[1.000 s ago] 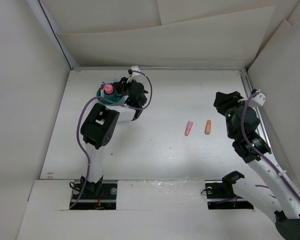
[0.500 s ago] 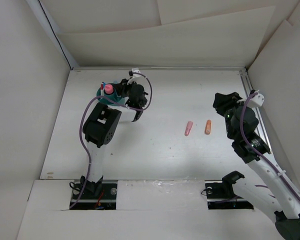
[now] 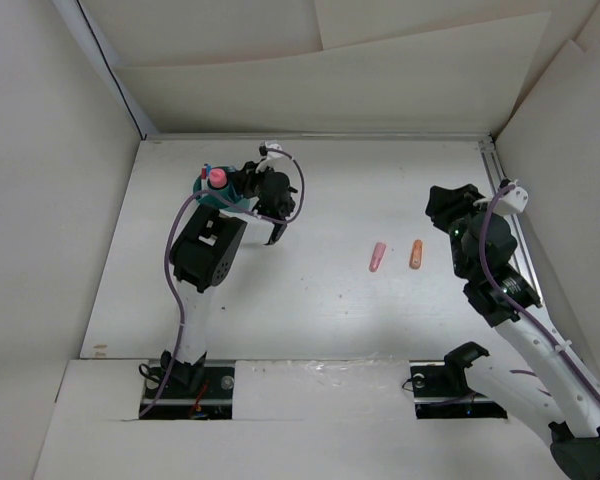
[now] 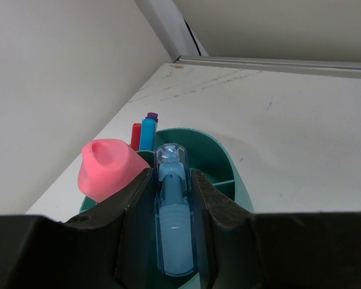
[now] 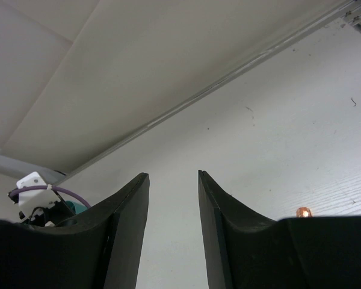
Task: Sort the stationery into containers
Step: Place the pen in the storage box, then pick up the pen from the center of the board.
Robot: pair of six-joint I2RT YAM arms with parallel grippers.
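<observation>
Currently the blue marker (image 4: 170, 241) sits clamped in the left gripper (image 4: 170, 180), directly above the teal cup (image 4: 219, 158) near the far left corner of the tabletop (image 3: 380, 190). Centre it over a free compartment, clear of the pink piece (image 4: 108, 171), lower it, then release. The right gripper (image 5: 173, 198) hangs parted and empty near the right edge.

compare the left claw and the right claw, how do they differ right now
The left claw is clamped on a pale blue marker; the right claw is open and holds nothing. The left claw sits over the teal cup; the right claw is far from it. Both have dark two-finger jaws.
</observation>
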